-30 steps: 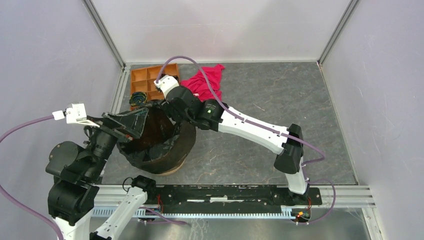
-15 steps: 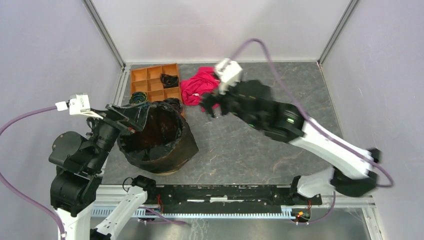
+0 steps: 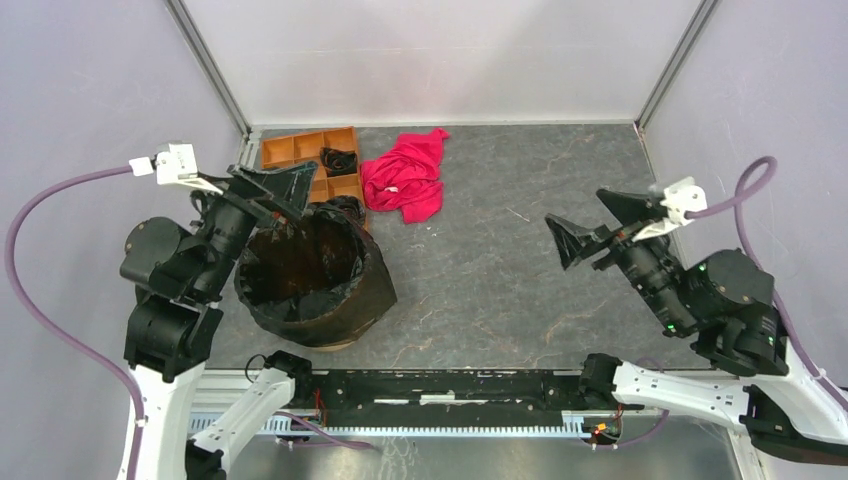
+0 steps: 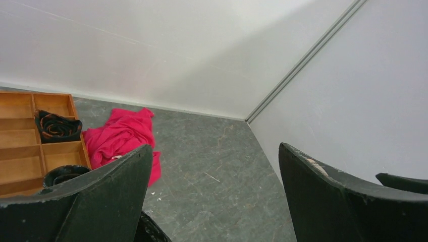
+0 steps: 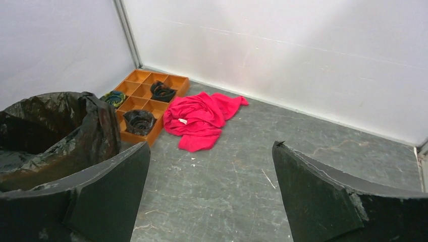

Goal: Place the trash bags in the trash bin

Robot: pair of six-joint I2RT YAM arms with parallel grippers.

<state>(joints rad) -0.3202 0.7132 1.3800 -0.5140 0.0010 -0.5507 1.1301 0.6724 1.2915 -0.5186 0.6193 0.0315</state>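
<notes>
the trash bin (image 3: 350, 338) stands on the counter (image 3: 500, 280) at the left side. the trash bag (image 3: 262, 300) already lies in it, its black film lining the inside and folded over the rim. the left hand (image 3: 280, 200) is much the nearer one: it hangs just over the far-left part of the rim, fingers spread wide and holding nothing. the right hand (image 3: 580, 215), also wide and empty, is well apart to the right and points toward the back left. i judge that any last tucking of the film falls to the left arm, reaching downward.
</notes>
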